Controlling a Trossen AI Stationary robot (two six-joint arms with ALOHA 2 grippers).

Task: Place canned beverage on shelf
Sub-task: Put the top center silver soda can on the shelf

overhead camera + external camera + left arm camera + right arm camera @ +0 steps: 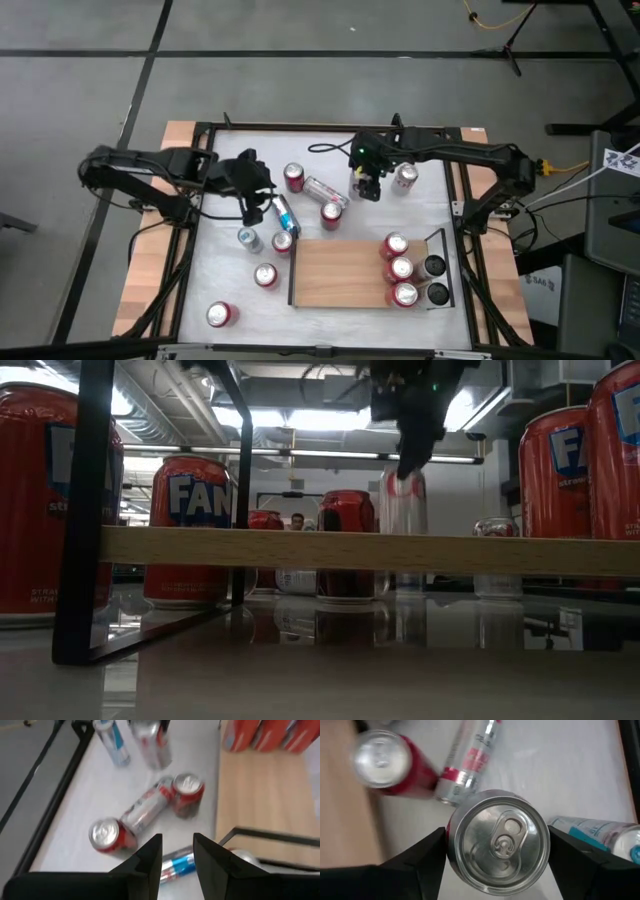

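The shelf point(340, 272) is a light wooden board with black end rails, and three red cans point(402, 268) stand at its right end. My right gripper point(366, 188) hangs behind the shelf, shut on an upright can point(497, 840) with a silver top and pull tab. My left gripper point(258, 205) hovers at the table's left. Its fingers point(150, 857) stand narrowly open with nothing between them, above a blue can point(177, 865) that lies on its side. My right gripper pinches the can's round side wall point(451, 834) just below the rim, one finger point(427, 857) on each side. The fingers come steeply from above. The can stays upright, top up. The shelf board hides its base in the low view, but it is lifted clear.
Loose cans crowd the table left of and behind the shelf: a silver-red one lying down point(327, 192), red ones upright point(294, 177) point(331, 213) point(265, 275) point(220, 314), and a silver one point(249, 238). Another can point(407, 177) stands just right of my right gripper. Two dark cans point(435, 280) stand by the shelf's right rail.
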